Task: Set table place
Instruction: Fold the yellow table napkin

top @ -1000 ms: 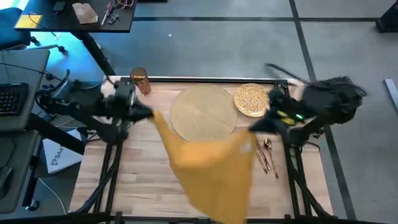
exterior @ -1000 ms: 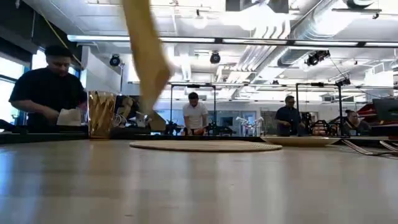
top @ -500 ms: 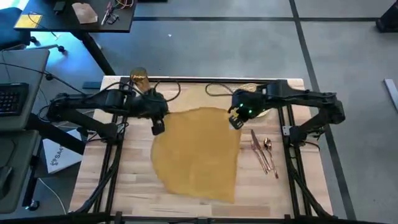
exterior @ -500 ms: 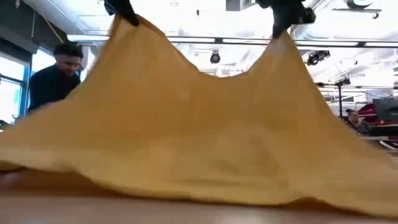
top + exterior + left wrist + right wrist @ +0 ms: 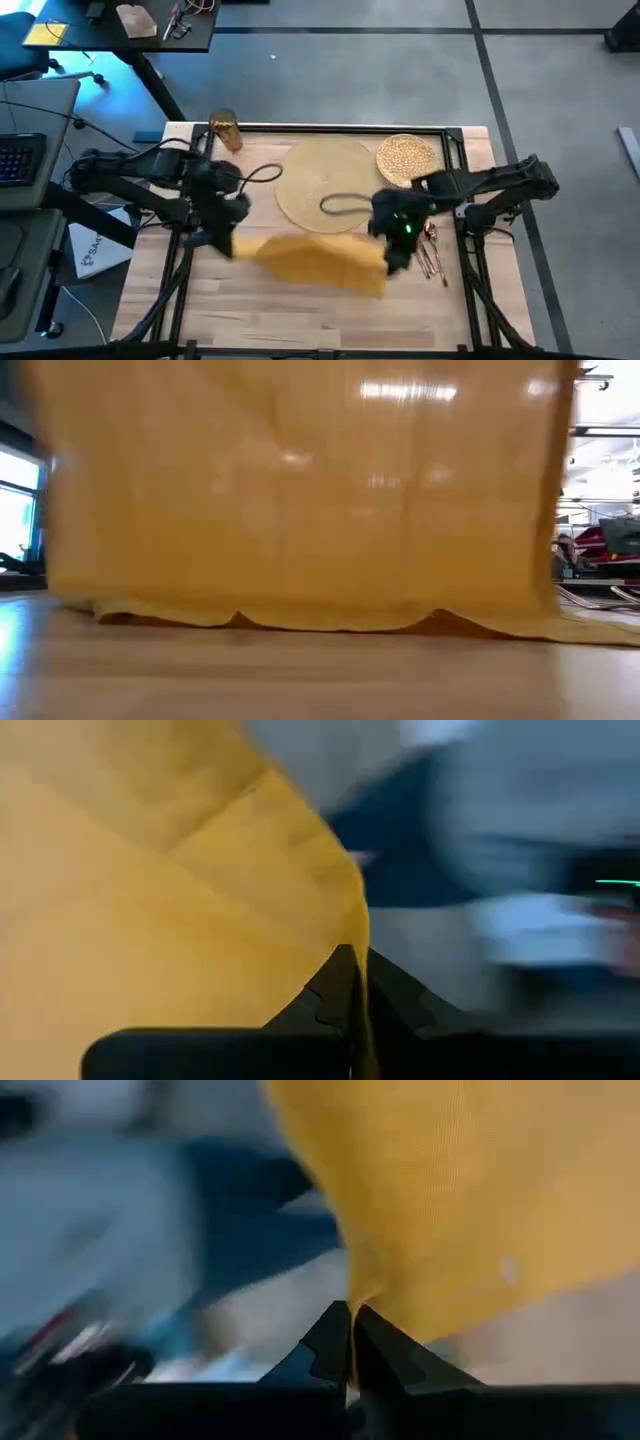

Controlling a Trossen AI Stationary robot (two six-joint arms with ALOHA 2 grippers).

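My left jaws (image 5: 352,982) and right jaws (image 5: 352,1330) pinch the napkin (image 5: 318,260), which curtains the low view (only the surface (image 5: 300,680), and the room and cutlery past its sides, show)

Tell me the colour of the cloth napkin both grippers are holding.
Mustard yellow, plain with no pattern. The napkin shows best in the high view.

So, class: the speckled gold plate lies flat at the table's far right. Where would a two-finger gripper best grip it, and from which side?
Grip the rim of the plate, since a flat disc offers no other hold. Probably come from the right arm's side: the placemat crowds its other edge, while the right gripper and left gripper are both shut on the napkin.
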